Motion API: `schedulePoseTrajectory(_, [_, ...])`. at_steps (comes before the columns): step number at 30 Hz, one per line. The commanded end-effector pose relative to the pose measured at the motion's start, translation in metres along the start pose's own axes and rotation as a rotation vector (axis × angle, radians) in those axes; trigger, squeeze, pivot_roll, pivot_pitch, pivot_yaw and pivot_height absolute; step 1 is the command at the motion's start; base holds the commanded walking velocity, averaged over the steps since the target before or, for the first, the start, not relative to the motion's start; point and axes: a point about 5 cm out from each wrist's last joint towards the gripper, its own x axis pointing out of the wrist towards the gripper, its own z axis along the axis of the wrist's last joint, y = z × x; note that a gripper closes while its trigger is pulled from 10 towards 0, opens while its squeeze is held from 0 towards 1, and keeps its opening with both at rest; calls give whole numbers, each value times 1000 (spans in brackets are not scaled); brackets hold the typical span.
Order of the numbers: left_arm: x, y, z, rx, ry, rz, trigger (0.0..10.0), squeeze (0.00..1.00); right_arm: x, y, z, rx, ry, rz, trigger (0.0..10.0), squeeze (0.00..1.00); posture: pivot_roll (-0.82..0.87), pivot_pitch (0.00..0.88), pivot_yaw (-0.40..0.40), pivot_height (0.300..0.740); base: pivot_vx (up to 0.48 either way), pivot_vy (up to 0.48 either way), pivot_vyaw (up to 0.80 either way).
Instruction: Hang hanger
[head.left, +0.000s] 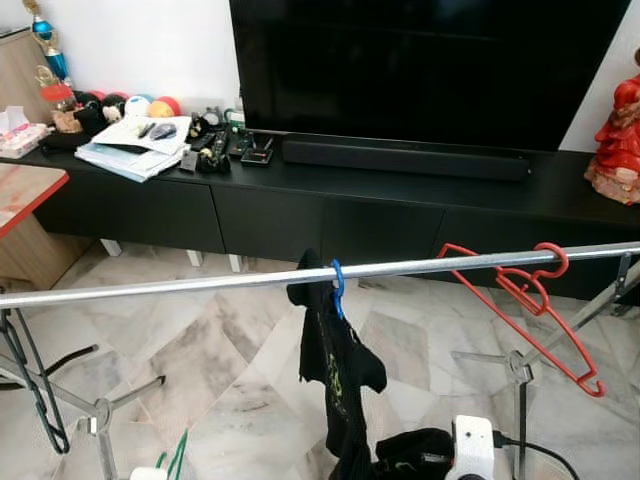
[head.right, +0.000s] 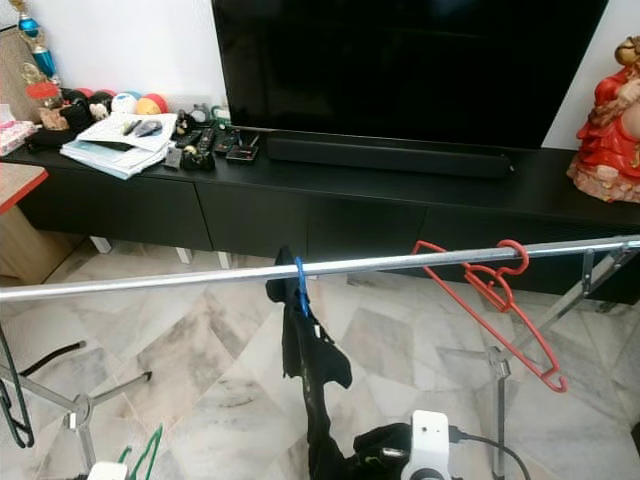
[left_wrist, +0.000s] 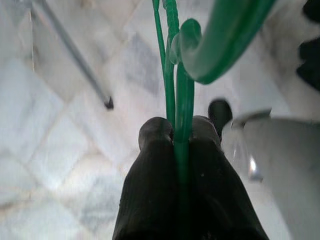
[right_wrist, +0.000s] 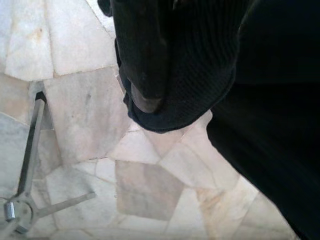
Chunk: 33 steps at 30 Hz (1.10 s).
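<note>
Nearest to us, at the bottom edge of the head views, our left gripper (left_wrist: 180, 137) has its jaws clenched on a green hanger (left_wrist: 182, 95); from the head only a sliver of that hanger (head.left: 178, 455) shows, cut off by the frame, low and well below the rail. Our right gripper (right_wrist: 145, 75) is buried in dark cloth, and we cannot tell whether its jaws are clenched or released.

Farther off, the biggest thing is a black television (head.left: 430, 65), its top cut off, standing on a long black TV cabinet (head.left: 300, 205) against the wall. A silver rail (head.left: 200, 283) crosses the whole scene between us and the cabinet, both ends running out of view. Over it hangs a black garment (head.left: 335, 370) on a blue hook (head.left: 338, 285), its lower part out of frame. A red hanger (head.left: 525, 300) hangs tilted from the rail toward the right end. A black hanger (head.left: 30, 390) at the left edge is partly cut off. Papers (head.left: 130, 145) and small clutter too small to identify lie on the cabinet's left end; a red figurine (head.left: 618, 140) stands at its right, partly cropped.
</note>
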Motion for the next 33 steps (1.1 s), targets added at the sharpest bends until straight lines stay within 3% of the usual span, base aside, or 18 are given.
schedulePoseTrajectory(1, [-2,1,-11,-3,30,11,10000,0,2,-3,10,34,-47,-23,10000,0,28,45,23,740,0,0,0])
schedulePoseTrajectory(7, [-3,1,-17,-18,42,20,10000,0,3,-3,12,60,-46,-33,10000,0,34,50,17,740,0,0,0])
schedulePoseTrajectory(33, [-3,0,-20,-32,42,17,10000,0,4,-1,15,49,-48,-18,10000,0,39,51,5,740,-269,0,-78])
